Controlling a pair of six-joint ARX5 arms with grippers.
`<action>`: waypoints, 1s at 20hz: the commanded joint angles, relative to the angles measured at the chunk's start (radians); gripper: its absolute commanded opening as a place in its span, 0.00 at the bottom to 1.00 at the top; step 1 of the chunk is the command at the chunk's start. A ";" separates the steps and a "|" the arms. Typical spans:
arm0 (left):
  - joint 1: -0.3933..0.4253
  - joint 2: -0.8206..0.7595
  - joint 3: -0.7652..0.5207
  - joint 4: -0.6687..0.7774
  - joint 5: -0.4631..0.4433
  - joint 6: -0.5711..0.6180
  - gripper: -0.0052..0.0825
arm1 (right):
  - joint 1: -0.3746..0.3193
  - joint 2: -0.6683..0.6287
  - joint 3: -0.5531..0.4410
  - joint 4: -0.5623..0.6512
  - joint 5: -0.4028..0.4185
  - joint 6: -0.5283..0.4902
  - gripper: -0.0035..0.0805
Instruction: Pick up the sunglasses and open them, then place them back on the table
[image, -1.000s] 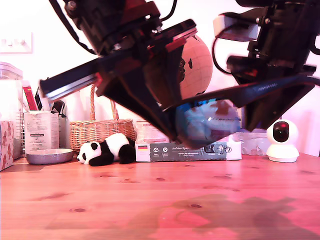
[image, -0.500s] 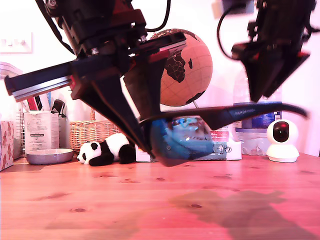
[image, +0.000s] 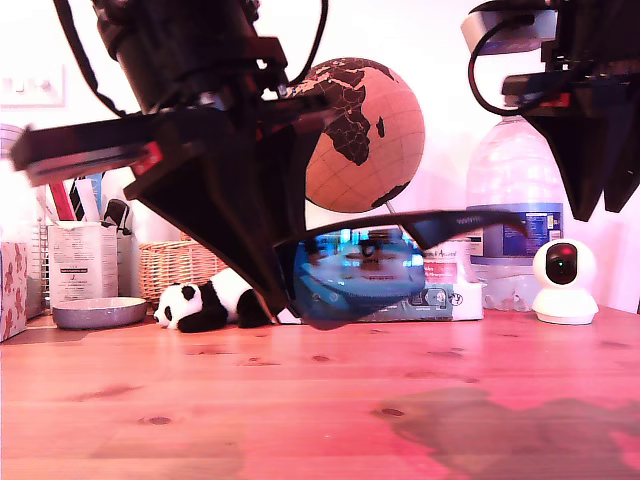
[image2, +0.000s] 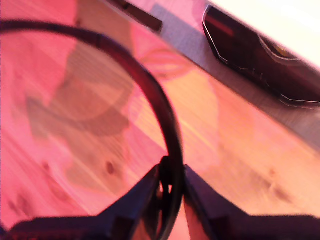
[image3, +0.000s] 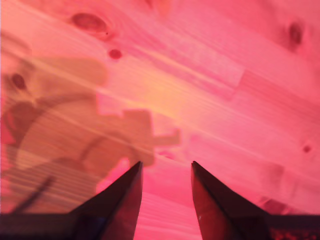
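**Sunglasses held aloft by one pincer, one arm swung out**

My first pincer (image2: 170, 182) is closed on the frame of the black wraparound sunglasses with blue mirrored lenses (image: 360, 270); in the first wrist view its two dark fingers pinch the thin black rim between them. In the exterior view my first pincer (image: 285, 300) carries the sunglasses above the reddish-brown wooden table (image: 200, 400), clear of its surface, in front of a tan globe (image: 365, 135). One thin black arm of the glasses reaches out toward the exterior view's right, so at least that arm looks unfolded; I cannot tell the state of the other.

My second pincer (image3: 166, 187) stands with its jaws parted and nothing between them, only bare table grain below. In the exterior view it hangs high at the right (image: 595, 170), apart from the sunglasses.

The risks, as I judge them, lie in the put-down. The grip is on a narrow, curved rim near one end of the frame, so the glasses could pivot or slip in the fingers as they come down. If they tilt, a lens may meet the wood first and scrape, or the extended arm may catch the table and fold back, undoing the opening. Letting go too high would drop them. A stuffed panda toy (image: 205, 300) and a flat printed box (image: 380, 300) sit behind, near enough to be nudged if the descent drifts backward.
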 joint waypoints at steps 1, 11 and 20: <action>0.002 0.052 -0.013 0.011 0.002 -0.116 0.03 | -0.002 -0.037 0.008 0.006 -0.001 0.018 0.35; 0.059 0.145 -0.013 0.048 -0.080 0.362 0.05 | 0.015 -0.354 0.009 -0.011 -0.103 0.039 0.03; 0.113 0.231 -0.013 0.109 -0.122 0.633 0.05 | 0.109 -0.861 0.009 0.012 -0.299 0.135 0.03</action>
